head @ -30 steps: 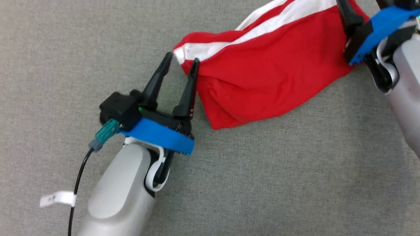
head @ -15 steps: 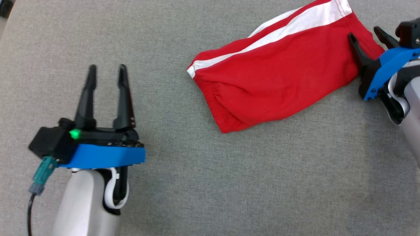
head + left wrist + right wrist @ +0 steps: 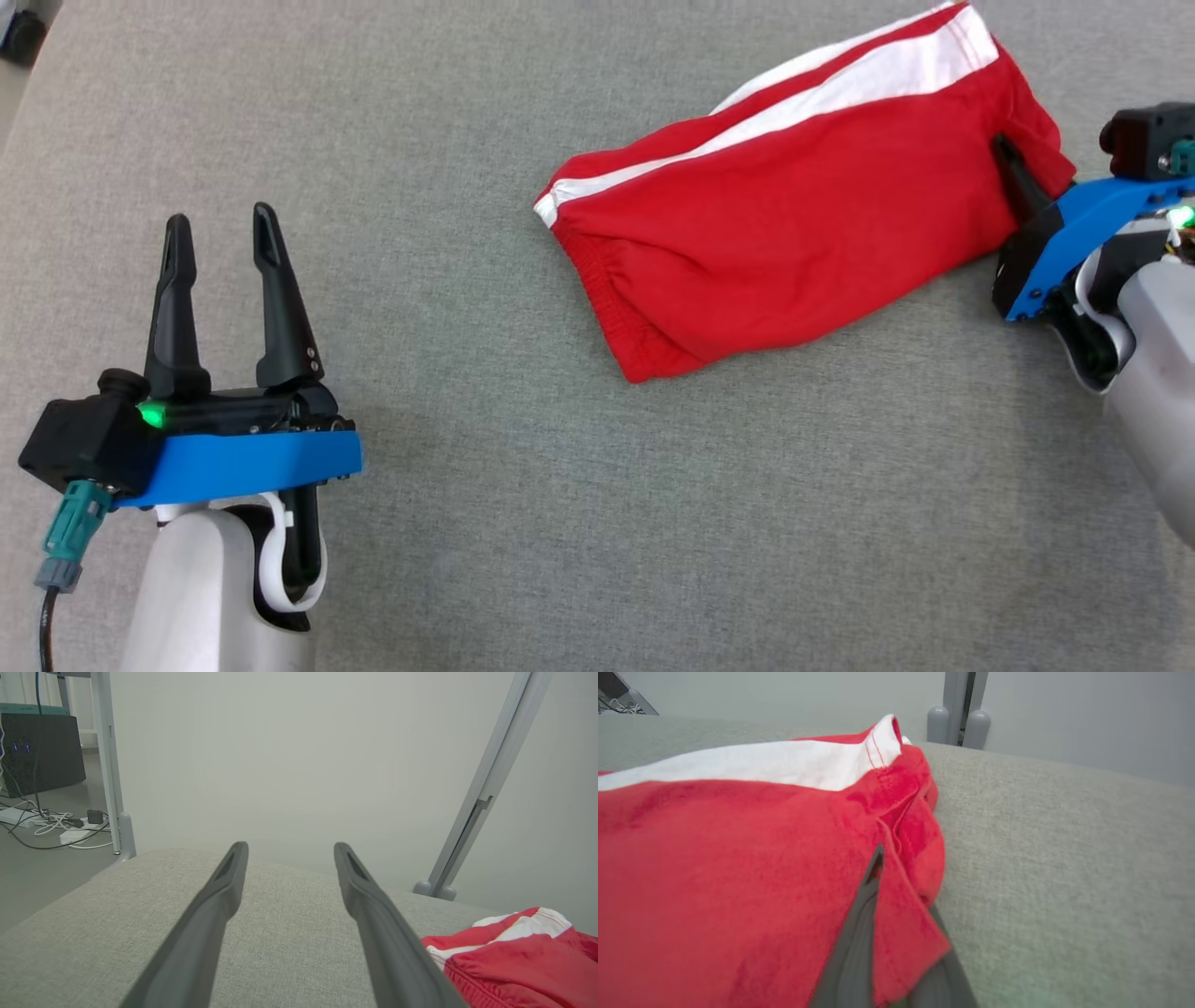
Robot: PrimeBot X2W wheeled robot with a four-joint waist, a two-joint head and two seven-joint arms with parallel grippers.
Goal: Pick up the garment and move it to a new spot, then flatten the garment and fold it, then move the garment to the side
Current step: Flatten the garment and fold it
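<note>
Red-and-white shorts [image 3: 794, 243] lie on the grey worktop [image 3: 560, 523], toward the upper right in my head view. My right pincer [image 3: 1019, 177] is clamped on their right-hand edge, with one finger on top of the cloth and the other under it. My left pincer [image 3: 220, 224] stands wide and empty, well apart from the shorts on their left.

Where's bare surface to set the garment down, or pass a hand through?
Free: the broad grey surface nearer the robot than the red garment, between the left hand and the right hand; also the stretch beyond the open left hand. Crowded: far right, where the right hand is shut on the red garment's edge.
</note>
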